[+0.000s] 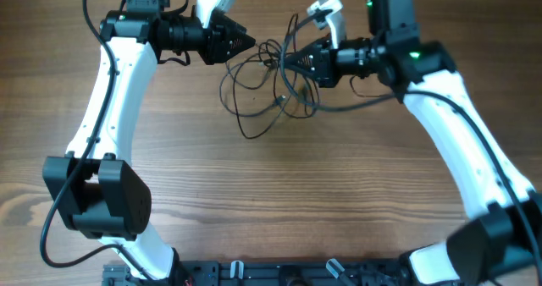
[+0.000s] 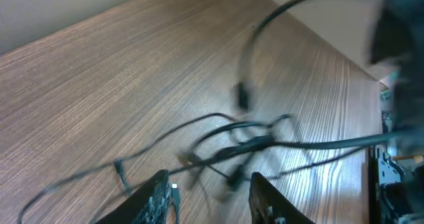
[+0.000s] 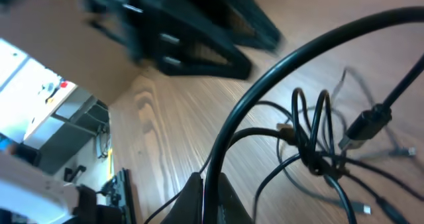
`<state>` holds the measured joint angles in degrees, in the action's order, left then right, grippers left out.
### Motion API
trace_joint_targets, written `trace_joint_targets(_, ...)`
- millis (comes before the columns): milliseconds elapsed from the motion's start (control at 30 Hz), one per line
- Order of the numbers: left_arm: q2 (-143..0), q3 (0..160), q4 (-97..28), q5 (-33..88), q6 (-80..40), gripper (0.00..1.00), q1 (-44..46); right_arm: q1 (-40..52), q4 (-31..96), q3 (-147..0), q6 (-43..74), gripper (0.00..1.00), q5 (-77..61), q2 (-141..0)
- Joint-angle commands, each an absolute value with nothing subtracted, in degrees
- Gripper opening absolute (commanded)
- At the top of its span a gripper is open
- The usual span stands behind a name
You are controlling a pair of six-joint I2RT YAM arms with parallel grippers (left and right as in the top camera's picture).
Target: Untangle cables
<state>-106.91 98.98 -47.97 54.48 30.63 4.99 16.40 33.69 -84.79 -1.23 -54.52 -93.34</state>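
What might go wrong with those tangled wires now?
The right hand pinches one wire, and the knot is close by, so pulling may tighten it. The left hand is open and holds nothing, so the whole knot may just swing in the air instead of coming apart.

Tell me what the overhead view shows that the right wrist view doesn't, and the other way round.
Only overhead: the left arm and right arm in full, and the whole outline of the cables, with the left fingers beside the tangle.

Only right wrist: the right fingers closed on one strand, a plug end seen close up, and a blurred room past the table edge.

Both: the tangled cables hanging above the wooden table, and what appears to be the left fingers, just a dark blur in the wrist view.
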Motion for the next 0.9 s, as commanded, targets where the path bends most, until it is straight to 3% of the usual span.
trace_joint_targets(0,-106.94,99.53,-47.77,54.17,31.31,0.45,5.37,16.49,33.54,-84.73,-2.72,0.05,-58.11,-88.14)
trace_joint_targets(367,-107.28,99.55,-46.85,54.17,32.84,0.43,10.20,16.49,33.50,-84.73,-2.37,0.04,-61.39,-87.42)
trace_joint_targets(533,-107.28,99.53,-46.72,54.17,32.82,0.29,11.38,16.49,33.28,-84.73,-2.39,0.05,-61.36,-87.42)
trace_joint_targets(667,-107.28,99.53,-46.57,54.15,32.82,0.04,11.40,16.49,33.23,-84.73,-2.42,0.05,-61.36,-87.42)
trace_joint_targets(867,-107.28,99.55,-45.39,50.28,32.47,0.04,11.35,16.49,33.23,-84.73,-0.99,0.04,-58.33,-87.42)
